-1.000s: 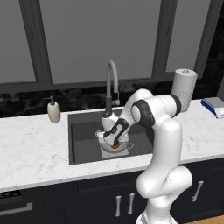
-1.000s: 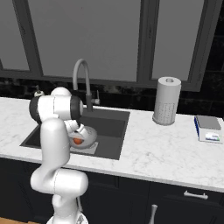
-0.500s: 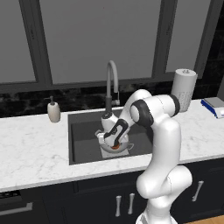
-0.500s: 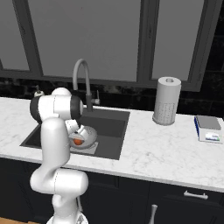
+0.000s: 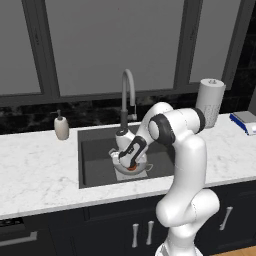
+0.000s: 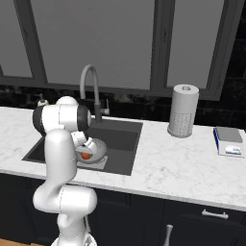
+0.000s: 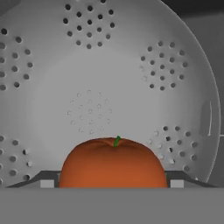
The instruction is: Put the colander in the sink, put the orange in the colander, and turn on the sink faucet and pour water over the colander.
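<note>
From where I sit, the white marble table (image 5: 35, 175) carries the dark sink (image 5: 95, 160), and my arm is bent down into the basin under the arched sink faucet (image 5: 127, 92). The colander (image 6: 98, 149) sits on the basin floor, so that step looks done. Over the last second the end effector (image 5: 131, 161) has stayed low in the bowl. In the hand view the orange (image 7: 113, 163) is in the bowl with the two finger tips (image 7: 47, 180) flanking it on either side. Whether they have let go I cannot tell. Once the orange is released, only turning on the water remains.
</note>
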### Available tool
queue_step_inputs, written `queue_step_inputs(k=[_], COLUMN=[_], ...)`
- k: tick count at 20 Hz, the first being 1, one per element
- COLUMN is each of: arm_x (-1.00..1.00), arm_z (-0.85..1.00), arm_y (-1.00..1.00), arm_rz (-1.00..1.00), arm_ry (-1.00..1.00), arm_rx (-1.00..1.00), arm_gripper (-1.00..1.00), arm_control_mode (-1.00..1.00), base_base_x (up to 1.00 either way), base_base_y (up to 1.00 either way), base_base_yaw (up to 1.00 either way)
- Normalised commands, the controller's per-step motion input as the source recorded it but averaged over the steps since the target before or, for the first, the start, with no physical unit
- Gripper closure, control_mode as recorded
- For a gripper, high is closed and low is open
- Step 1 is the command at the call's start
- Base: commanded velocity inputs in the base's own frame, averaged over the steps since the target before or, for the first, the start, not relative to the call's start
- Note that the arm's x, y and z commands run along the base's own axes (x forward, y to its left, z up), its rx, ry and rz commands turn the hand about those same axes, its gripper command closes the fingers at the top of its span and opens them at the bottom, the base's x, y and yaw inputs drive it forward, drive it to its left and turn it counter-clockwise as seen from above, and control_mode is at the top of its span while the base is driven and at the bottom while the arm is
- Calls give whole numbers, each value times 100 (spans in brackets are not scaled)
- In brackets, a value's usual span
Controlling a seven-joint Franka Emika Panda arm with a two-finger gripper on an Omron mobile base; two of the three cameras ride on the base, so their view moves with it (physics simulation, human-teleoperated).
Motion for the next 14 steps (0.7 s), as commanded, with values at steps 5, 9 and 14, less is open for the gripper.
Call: queue_step_inputs(k=[5, 9, 14], arm_x=[0, 0, 0], arm_z=[0, 0, 4], arm_y=[0, 0, -1], arm_rz=[0, 0, 0], arm_ry=[0, 0, -2], arm_rx=[0, 0, 0], arm_gripper=[-100, -100, -100], arm_control_mode=[-100, -100, -100], base_base_x=[0, 0, 0], base_base_y=[0, 0, 0], base_base_yaw=[0, 0, 0])
